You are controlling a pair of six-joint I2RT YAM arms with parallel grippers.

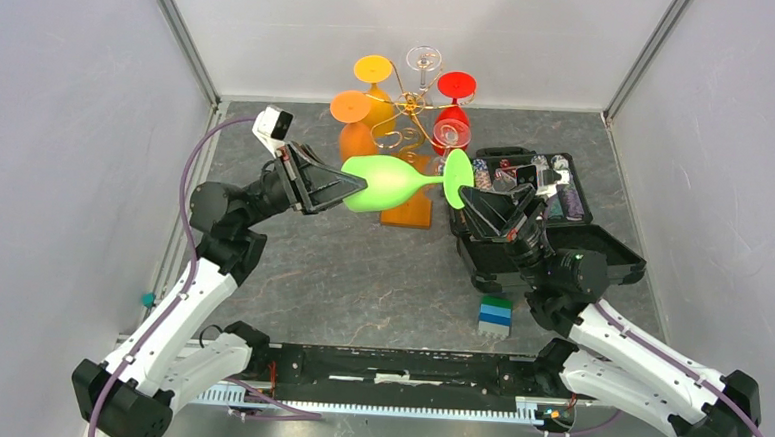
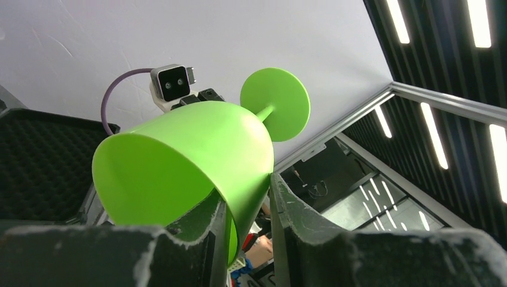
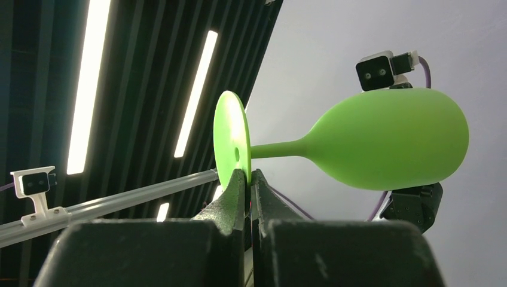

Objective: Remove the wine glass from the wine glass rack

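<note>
wine glass [image 1: 390, 184]: smooth lime-green, lying level in the air before the gold curled-wire wine glass rack [image 1: 409, 110] | left gripper [image 1: 357, 189]: slightly open around thin bowl rim | right gripper [image 1: 461, 207]: pinches flat round foot

Bright, even light; soft shadows.

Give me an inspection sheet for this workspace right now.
Surface: grey stone-pattern table, no spills seen.
Job's things: green wine glass held sideways, off the wine glass rack; orange glasses, red glass and clear glass hang there.
Clutter: open black case, stacked blocks.
Tools: left tool slightly open around the bowl rim; right tool shut on the foot.
Cables: purple cable on each arm, clear of the glass.
Surroundings: pale walls; dark ceiling with strip lights; metal framing.
</note>
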